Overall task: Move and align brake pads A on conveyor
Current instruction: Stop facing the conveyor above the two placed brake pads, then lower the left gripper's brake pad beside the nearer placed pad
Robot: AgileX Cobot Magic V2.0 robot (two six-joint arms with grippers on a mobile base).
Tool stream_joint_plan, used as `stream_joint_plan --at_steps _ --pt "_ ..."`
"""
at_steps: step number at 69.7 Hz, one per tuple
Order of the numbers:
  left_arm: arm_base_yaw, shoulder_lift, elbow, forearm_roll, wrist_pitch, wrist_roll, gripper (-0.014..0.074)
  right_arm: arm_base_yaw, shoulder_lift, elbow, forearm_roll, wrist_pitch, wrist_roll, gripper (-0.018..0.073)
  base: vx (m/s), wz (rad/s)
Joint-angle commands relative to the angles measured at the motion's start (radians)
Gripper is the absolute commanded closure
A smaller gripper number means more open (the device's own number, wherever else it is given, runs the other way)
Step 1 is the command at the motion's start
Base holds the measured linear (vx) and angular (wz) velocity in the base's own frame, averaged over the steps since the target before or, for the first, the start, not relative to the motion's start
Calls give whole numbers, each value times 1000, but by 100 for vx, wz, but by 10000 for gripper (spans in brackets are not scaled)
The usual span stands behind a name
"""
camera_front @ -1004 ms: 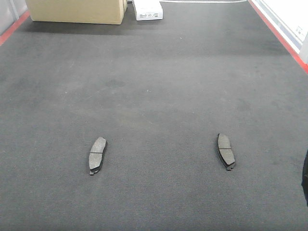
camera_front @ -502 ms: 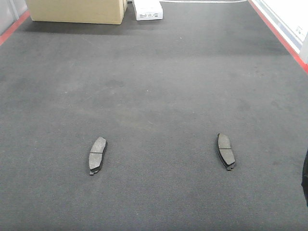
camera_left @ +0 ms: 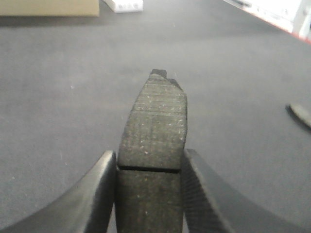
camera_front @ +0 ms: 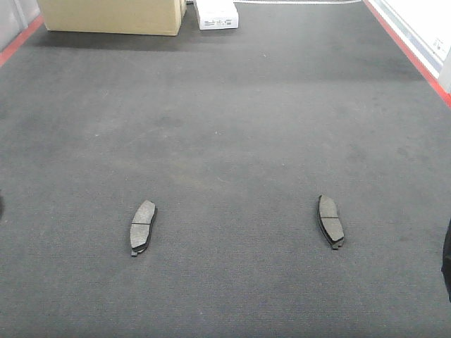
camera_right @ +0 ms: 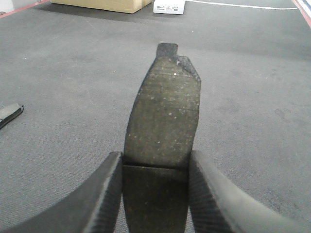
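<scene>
While each gripper, left (camera_left: 148, 194) and right (camera_right: 155, 194), is clamping one pad pointing away, two brake pads A (camera_front: 143, 227) (camera_front: 330, 222) are lying lengthwise, seemingly roughly parallel, on the conveyor (camera_front: 232, 127).

Wide charcoal-grey carpeted surface (camera_front: 232, 127), fuzzy in texture, filling nearly the whole exterior view under even, soft light. Red strip (camera_front: 407, 51) running along the right edge, bordered beyond by a pale white surface (camera_front: 423, 17); second red strip (camera_front: 20, 40) cutting the far left corner. Tan cardboard box (camera_front: 113, 15) standing at the far end, casting a dark shadow onto the grey in front. Small white box (camera_front: 216, 14) with faint printed markings just beside the cardboard, to its right. Thin white line (camera_right: 243, 5) crossing the far edge in the right wrist view.
</scene>
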Motion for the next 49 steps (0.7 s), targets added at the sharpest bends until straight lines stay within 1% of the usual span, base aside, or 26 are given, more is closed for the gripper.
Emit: stream_joint_plan --at_steps 1,5,7,9,14,15,20,26,29,32,39,49 --pt "-7 87 -40 -91 -103 116 492 -1 7 -32 -21 -95 -6 448 0 0" --pt "-7 161 -62 -152 -103 219 492 -1 7 -32 -21 -95 -6 448 0 0" --pt "-7 188 -71 -186 -103 255 492 -1 7 -32 -21 -95 -6 448 0 0" --pt "-7 235 -85 -222 -103 317 491 -1 7 -32 -21 -95 -6 448 0 0" --pt "-7 334 -127 -319 -102 440 491 -1 7 -32 -21 -95 -6 448 0 0" --pt "-7 355 -135 -328 -102 464 490 -1 7 -32 -21 -95 -6 448 0 0" --pt "-9 466 -181 -428 -90 578 488 -1 7 -32 -21 -95 -6 448 0 0" --pt "-26 592 -237 -517 -77 696 486 -1 7 -32 -21 -95 -6 448 0 0" --pt "-39 654 -265 -549 -74 726 486 -1 7 -32 -21 -95 -6 448 0 0" --pt "-62 713 -298 -564 -73 752 485 -1 7 -32 -21 -95 -6 448 0 0" --pt "-115 838 -363 -564 -73 770 485 -1 7 -32 -21 -95 -6 448 0 0" --pt "-213 992 -468 -554 -73 779 482 -1 7 -32 -21 -95 -6 448 0 0"
